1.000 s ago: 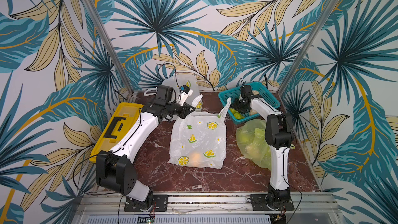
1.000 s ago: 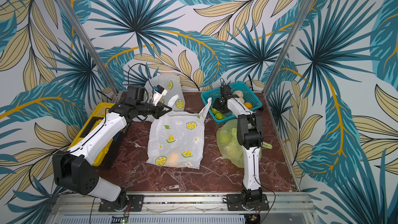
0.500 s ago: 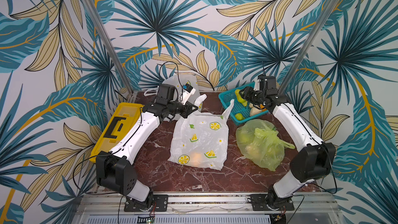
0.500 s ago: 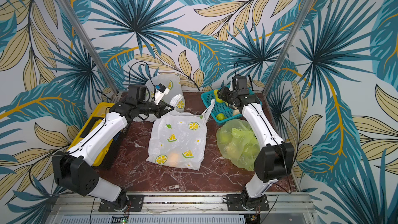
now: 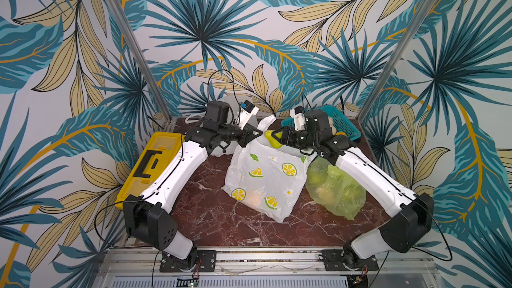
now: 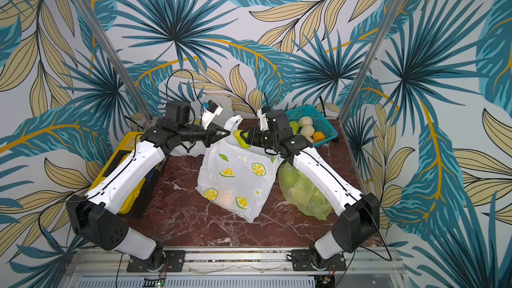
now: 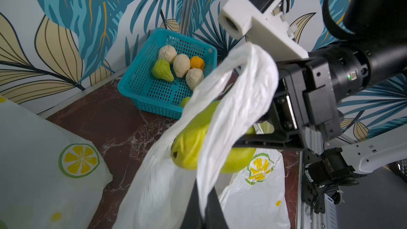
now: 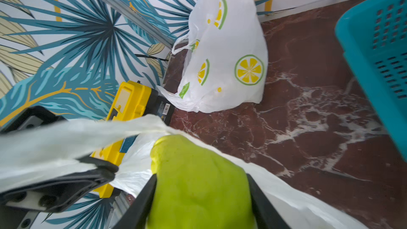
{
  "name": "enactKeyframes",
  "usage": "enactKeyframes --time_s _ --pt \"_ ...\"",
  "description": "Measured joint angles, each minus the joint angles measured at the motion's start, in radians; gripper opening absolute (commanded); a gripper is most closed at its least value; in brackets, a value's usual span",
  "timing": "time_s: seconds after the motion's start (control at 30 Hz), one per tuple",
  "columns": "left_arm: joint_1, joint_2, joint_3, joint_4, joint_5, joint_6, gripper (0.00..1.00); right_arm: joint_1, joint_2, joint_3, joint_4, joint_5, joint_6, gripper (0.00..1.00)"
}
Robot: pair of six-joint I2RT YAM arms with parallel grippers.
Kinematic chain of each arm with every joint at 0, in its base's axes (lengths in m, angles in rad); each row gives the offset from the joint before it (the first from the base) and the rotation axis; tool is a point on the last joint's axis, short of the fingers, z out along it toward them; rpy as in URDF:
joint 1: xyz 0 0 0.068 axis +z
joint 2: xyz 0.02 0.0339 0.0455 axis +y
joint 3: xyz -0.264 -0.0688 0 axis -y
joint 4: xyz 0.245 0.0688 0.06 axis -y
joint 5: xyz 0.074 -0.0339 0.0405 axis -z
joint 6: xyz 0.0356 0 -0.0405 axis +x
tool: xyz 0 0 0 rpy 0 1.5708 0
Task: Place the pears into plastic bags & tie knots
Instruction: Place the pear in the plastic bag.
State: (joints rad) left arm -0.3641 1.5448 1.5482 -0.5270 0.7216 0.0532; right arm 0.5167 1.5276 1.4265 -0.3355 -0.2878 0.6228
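A white lemon-print plastic bag (image 5: 266, 178) (image 6: 235, 178) lies mid-table. My left gripper (image 5: 259, 133) (image 7: 203, 208) is shut on one of its handles (image 7: 237, 98) and holds the mouth up. My right gripper (image 5: 275, 137) (image 8: 200, 179) is shut on a bright green pear (image 5: 270, 137) (image 7: 191, 148) (image 8: 198, 183), which hangs at the bag's raised mouth, just across from the left fingertips. A filled light green bag (image 5: 335, 189) (image 6: 304, 189) lies under the right forearm. Several more pears (image 7: 181, 64) (image 6: 306, 127), cream, green and orange, sit in the basket. Any knots are hidden.
The teal mesh basket (image 5: 346, 123) (image 7: 141, 84) stands in the back right corner. A second white lemon-print bag (image 8: 226, 58) slumps against the back wall behind the left gripper. A yellow toolbox (image 5: 149, 162) lies along the left edge.
The right arm has swung from the basket leftwards to the white bag's mouth, carrying the green pear. The left gripper has kept the bag handle raised in about the same place.
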Motion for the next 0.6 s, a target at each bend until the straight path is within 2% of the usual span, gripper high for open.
enactKeyframes --time_s 0.13,0.33,0.6 --pt "0.000 0.037 0.020 0.000 0.000 0.001 0.00 0.045 -0.012 -0.148 0.097 -0.049 0.085 0.25" --pt "-0.003 0.089 0.026 0.000 0.002 0.001 0.00 0.053 -0.012 -0.284 0.166 -0.103 0.191 0.26" --pt "-0.039 0.163 0.072 0.000 0.024 -0.004 0.00 0.053 0.053 -0.303 0.272 -0.137 0.250 0.30"
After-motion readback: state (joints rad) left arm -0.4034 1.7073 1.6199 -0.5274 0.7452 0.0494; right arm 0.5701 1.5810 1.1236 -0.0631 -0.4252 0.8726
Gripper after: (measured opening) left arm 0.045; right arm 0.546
